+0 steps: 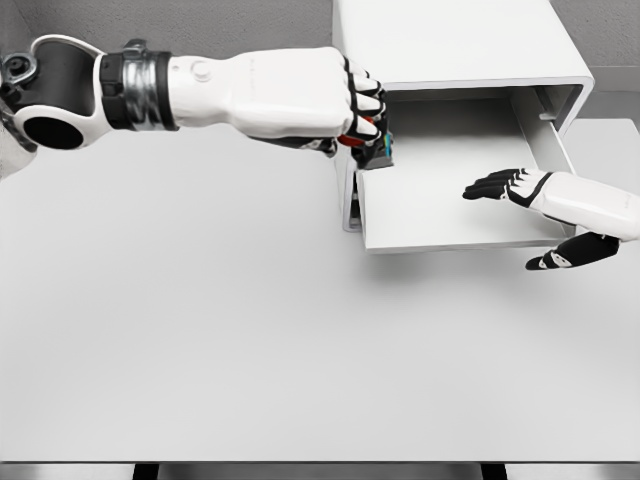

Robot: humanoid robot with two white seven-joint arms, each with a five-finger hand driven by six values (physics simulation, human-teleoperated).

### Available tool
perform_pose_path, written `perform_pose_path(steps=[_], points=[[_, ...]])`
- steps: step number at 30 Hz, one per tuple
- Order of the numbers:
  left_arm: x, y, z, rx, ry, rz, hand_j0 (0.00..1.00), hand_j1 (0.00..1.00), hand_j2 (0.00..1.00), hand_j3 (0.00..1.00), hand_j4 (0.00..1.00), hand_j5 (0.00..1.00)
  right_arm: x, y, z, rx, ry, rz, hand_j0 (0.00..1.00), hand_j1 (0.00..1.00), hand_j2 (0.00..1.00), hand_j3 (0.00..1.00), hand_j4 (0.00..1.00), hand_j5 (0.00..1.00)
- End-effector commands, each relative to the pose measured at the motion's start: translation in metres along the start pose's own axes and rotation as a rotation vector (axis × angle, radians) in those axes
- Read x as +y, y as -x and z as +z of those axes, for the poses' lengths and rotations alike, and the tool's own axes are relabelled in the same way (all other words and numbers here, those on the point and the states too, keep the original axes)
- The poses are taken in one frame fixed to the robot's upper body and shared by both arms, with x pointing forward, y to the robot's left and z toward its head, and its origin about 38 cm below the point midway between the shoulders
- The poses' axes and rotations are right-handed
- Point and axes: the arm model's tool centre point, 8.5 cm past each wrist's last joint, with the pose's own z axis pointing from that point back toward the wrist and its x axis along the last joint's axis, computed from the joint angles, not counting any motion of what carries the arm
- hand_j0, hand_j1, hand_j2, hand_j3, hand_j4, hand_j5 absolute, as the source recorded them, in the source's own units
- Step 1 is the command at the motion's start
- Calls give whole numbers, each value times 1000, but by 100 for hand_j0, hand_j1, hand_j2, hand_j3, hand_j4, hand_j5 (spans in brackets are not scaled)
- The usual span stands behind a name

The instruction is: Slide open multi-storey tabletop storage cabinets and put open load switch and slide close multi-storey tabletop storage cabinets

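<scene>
A white table (250,330) carried the white storage cabinet (450,45), its drawer (440,215) pulled out. The left hand (350,105) was clenched around the load switch (378,150), poised over the drawer's left edge. The right hand (520,190) hovered above the drawer with fingers extended, grasping nothing.

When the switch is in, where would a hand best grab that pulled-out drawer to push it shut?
Probably at the drawer's front edge, coming from the table side nearest the camera. That edge is a long, straight lip jutting out of the cabinet, with bare table before it. The right hand hovers open over the tray; the left hand holds the load switch at the drawer's left corner.
</scene>
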Motion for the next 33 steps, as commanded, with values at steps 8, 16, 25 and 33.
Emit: perform_pose_path(steps=[8,16,25,33], points=[[0,3,-16,-15,-6,-2,36,36,36,36,36,36,-1,1,4,12,-3,-4,100,100,100,100,100,100],[-3,1,-46,-59,-7,-11,36,36,36,36,36,36,2,1,7,18,-12,-7,100,100,100,100,100,100],[-14,18,-66,-29,17,-11,37,37,37,37,37,37,0,1,8,20,-7,-2,100,100,100,100,100,100],[-22,25,-86,-25,31,-7,37,37,37,37,37,37,0,1,7,18,-6,-4,100,100,100,100,100,100]])
